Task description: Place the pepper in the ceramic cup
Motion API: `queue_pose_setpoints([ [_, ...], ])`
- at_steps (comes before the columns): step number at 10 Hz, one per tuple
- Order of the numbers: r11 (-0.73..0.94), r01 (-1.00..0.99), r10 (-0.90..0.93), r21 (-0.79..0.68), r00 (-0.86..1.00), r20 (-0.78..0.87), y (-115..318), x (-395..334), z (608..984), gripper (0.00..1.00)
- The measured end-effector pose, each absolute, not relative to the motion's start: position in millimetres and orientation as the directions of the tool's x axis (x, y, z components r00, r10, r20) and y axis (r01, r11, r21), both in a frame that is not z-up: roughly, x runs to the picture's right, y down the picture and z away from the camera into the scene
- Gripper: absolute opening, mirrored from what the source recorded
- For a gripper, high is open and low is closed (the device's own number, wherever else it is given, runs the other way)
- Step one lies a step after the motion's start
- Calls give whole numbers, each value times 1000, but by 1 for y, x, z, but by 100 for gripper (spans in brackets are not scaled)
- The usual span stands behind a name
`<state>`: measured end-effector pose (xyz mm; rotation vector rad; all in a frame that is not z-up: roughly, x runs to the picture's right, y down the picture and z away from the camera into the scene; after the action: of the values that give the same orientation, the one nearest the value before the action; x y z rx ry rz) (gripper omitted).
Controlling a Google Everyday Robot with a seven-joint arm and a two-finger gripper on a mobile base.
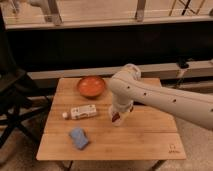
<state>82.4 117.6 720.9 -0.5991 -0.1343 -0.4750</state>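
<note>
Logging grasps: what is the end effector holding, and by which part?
Cannot be told. The end effector sits well above the table, the dark red at its tip being part of the gripper itself.

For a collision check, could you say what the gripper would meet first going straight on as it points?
The gripper points down, likely meeting the wooden table right of the white bottle; depth unclear.
</note>
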Motion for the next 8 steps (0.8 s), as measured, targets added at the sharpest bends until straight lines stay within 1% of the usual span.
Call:
queue_pose_setpoints([
  [4,721,465,-395,-514,885,246,110,79,729,0],
  [8,722,462,-392,-515,886,246,110,80,729,0],
])
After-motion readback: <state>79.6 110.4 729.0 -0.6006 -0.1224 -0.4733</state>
